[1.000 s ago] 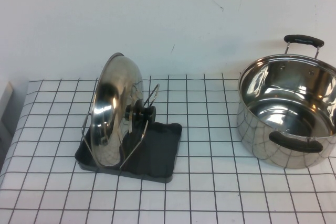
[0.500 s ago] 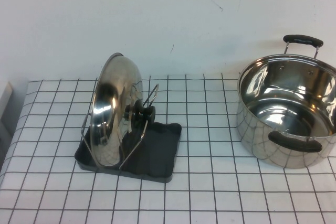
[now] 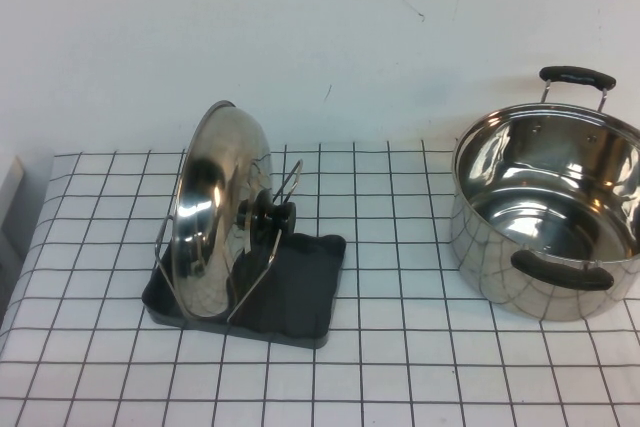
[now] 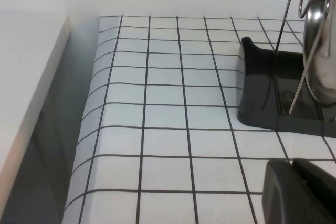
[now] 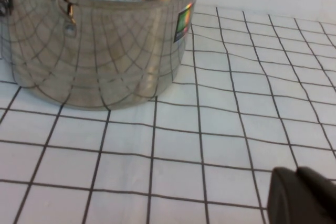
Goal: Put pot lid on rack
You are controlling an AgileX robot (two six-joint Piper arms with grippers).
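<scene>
Both grippers closed, empty: left gripper (image 4: 302, 190) near rack (image 3: 300, 307), right gripper (image 5: 304, 195) near pot (image 3: 545, 212); pot lid (image 3: 215, 212) stands upright in rack; task looks done

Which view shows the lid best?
The high view: the whole lid stands on edge in the rack, knob visible. The left wrist view catches only its rim; the right wrist view shows none of it.
</scene>
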